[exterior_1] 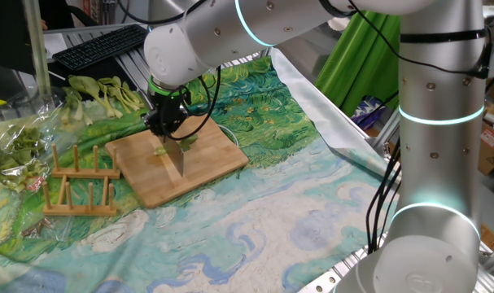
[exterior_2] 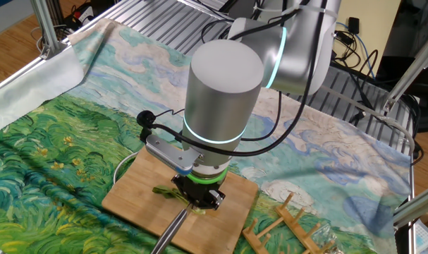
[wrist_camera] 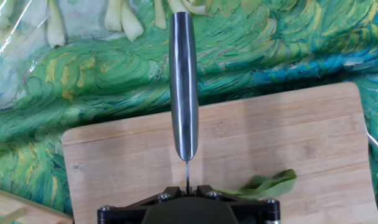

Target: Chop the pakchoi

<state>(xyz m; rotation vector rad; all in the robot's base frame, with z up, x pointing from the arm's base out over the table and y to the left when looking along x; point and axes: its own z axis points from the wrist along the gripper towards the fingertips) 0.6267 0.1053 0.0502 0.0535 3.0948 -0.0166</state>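
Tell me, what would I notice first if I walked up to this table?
Probably the big white arm leaning over the table, its gripper shut on a knife pointing down at a wooden board. On the board beside the blade lies a small green pakchoi leaf. You'd also spot the cloth painted with swirly greens and blues, and a bunch of pale stalks at its far edge.

hand (exterior_2: 198, 200) (gripping knife (exterior_2: 170, 233)), pakchoi (exterior_2: 168, 191), board (exterior_2: 132, 189)

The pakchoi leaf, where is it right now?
The pakchoi leaf lies on the wooden cutting board, right of the knife in the hand view, directly below the gripper.
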